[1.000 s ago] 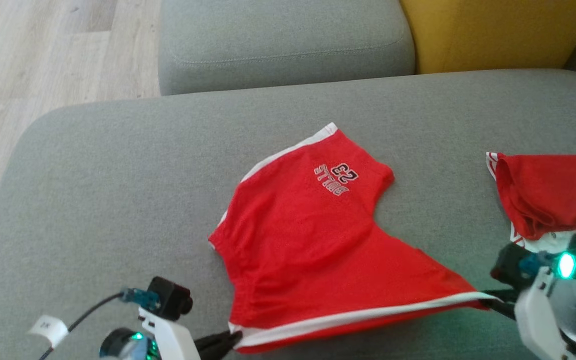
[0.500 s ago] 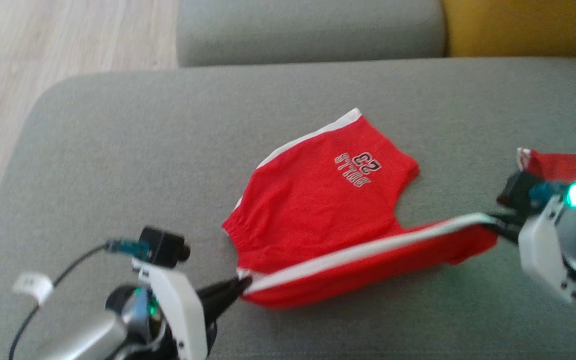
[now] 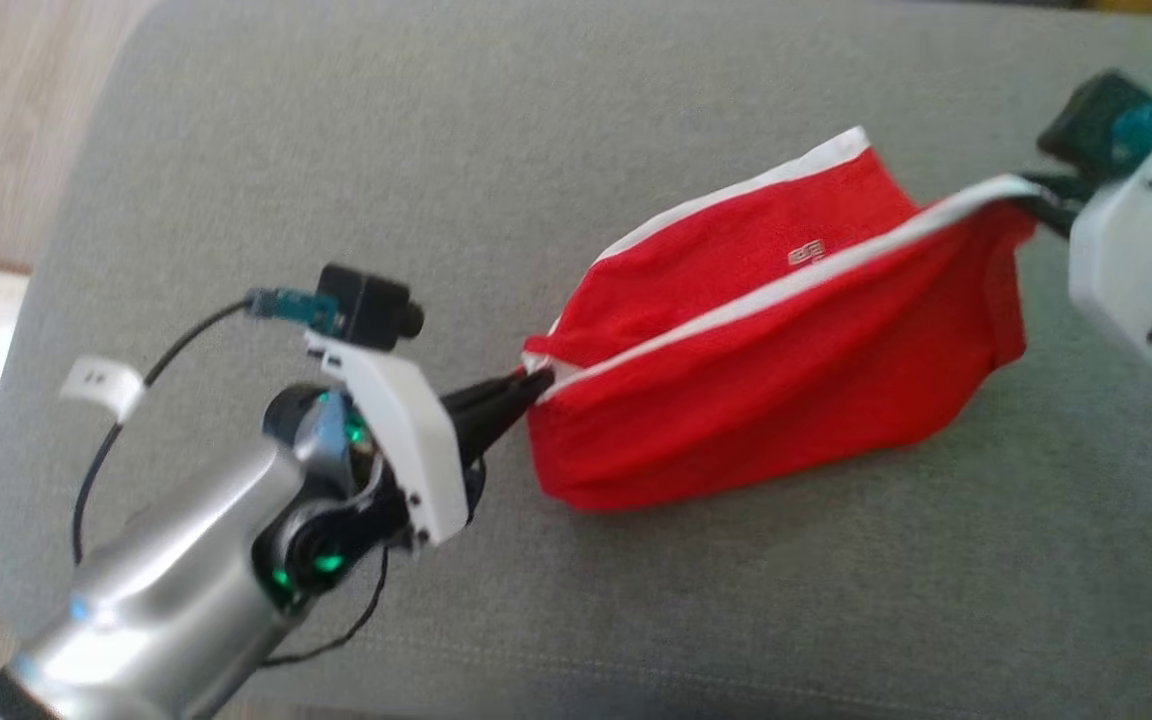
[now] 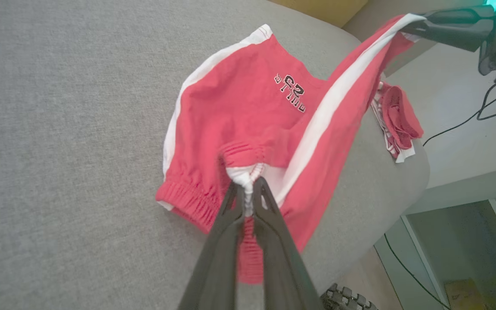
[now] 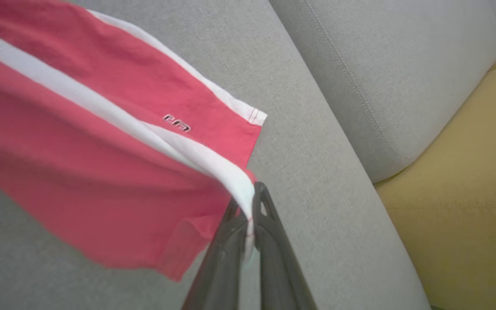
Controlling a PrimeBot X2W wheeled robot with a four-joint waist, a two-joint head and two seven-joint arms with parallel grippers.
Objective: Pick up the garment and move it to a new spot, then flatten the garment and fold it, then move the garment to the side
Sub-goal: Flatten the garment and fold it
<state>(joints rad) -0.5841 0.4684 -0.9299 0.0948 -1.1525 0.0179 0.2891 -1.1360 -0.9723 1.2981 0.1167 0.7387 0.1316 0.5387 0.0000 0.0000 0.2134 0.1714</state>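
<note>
Both grippers are clamped on the garment (image 3: 736,420): red shorts with white side stripes.

Left gripper (image 3: 534,384), centre-left of head view, is pinched tight on one end of a white stripe (image 3: 766,295). My left wrist view confirms it: the fingers are closed on a bunched white bit right at the elastic waistband (image 4: 187,204).

Right gripper (image 3: 1026,195), upper right of head view, is pinched on the other end of that stripe, at the leg hem corner. My right wrist view shows the white edge sandwiched between the two fingers.

The stripe runs taut between the grips, diagonal from centre-left to upper right. That edge is lifted off the grey seat cushion (image 3: 336,150). The fabric under it hangs and sags onto the cushion at lower centre.

The other half lies on the cushion behind the raised edge, upper centre of head view, with its own white stripe along the far side. The print (image 4: 291,92) is mostly hidden by the raised stripe in head view and fully visible in left wrist view. The lettering reads BULLS 23, upside down from here.

A second red-and-white cloth (image 4: 396,122) is bunched at the cushion edge, right of centre in left wrist view, near the shorts. I can't tell if it's touching them.

A grey back cushion (image 5: 403,64) is at the top right of right wrist view, with a yellow cushion (image 5: 467,206) at the right edge below it. A black cable (image 3: 126,400) with a white tag (image 3: 101,385) loops off my left wrist, at the left of head view. Head view is motion-blurred.
</note>
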